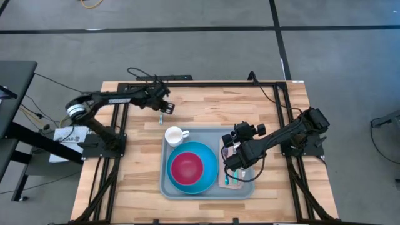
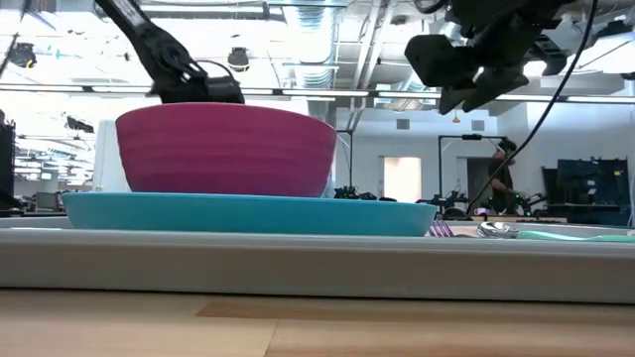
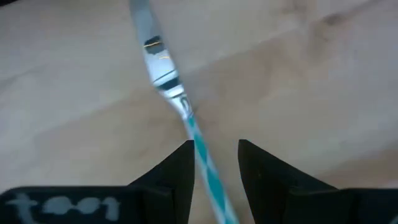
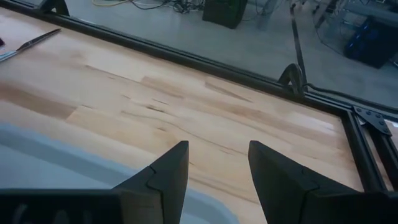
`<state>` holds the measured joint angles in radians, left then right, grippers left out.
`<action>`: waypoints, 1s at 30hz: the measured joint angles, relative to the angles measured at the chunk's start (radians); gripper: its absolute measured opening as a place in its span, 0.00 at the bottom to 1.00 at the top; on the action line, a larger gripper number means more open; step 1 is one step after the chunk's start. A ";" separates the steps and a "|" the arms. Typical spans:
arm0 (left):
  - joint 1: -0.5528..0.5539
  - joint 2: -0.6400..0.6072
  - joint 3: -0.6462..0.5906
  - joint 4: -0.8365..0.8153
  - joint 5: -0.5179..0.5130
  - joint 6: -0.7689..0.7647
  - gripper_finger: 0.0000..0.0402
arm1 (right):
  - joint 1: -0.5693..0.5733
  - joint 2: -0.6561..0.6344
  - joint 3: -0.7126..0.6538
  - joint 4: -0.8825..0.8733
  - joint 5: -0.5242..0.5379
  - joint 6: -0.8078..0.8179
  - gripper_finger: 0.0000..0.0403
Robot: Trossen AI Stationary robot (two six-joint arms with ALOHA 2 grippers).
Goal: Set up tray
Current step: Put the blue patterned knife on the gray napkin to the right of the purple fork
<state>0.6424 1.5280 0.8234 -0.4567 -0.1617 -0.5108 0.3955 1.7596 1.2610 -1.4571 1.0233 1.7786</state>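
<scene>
Inspection from the high view: the large flat grey-blue plastic tray (image 1: 210,190) with rounded corners and a raised rim lies on the light wooden desk (image 1: 125,175), near its front edge and roughly centred. It carries a round bright-blue plate (image 1: 209,159) with a magenta bowl (image 1: 186,167) on it, a white mug (image 1: 173,134) in the far left corner, and teal-handled cutlery (image 1: 230,179) along the right side. The left hand (image 1: 164,107) is over bare desk beyond the tray's far left corner, with a knife (image 1: 160,117) beneath it. The right hand (image 1: 232,167) hovers above the cutlery zone of the tray.

Low view: the bowl sits centred on the plate inside the tray rim, a stable nesting. Utensil ends (image 2: 496,231) rest flat at the right. One arm's hand hangs high above them, well clear.

Left wrist view: the left hand's fingers (image 3: 177,177) are open over the teal-striped handle of the metal knife (image 3: 163,68), blade pointing away over the desk. The open fingers are at the handle, judged sensible for laying the blade down flat beside the other cutlery.

Right wrist view: the right hand's fingers (image 4: 168,174) stand apart and hold nothing, above the tray rim (image 4: 56,149), looking across bare desk.

Assessment: the tray is largely set; the knife appears to be the outstanding item.
</scene>
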 joint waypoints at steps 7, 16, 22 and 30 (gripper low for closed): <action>0.034 0.135 0.055 0.000 0.025 0.003 0.28 | 0.002 0.000 0.000 0.000 -0.003 -0.007 0.40; 0.052 0.163 0.057 -0.020 0.014 0.032 0.28 | 0.003 0.000 0.000 0.003 -0.003 -0.008 0.40; 0.052 0.223 0.065 -0.015 0.006 0.052 0.28 | 0.003 0.001 0.000 0.005 -0.004 -0.008 0.40; 0.050 0.186 0.056 0.001 -0.036 0.049 0.07 | 0.003 0.001 0.000 0.012 -0.004 -0.010 0.40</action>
<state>0.6922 1.7135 0.8796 -0.4562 -0.1977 -0.4618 0.3985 1.7603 1.2613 -1.4449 1.0192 1.7686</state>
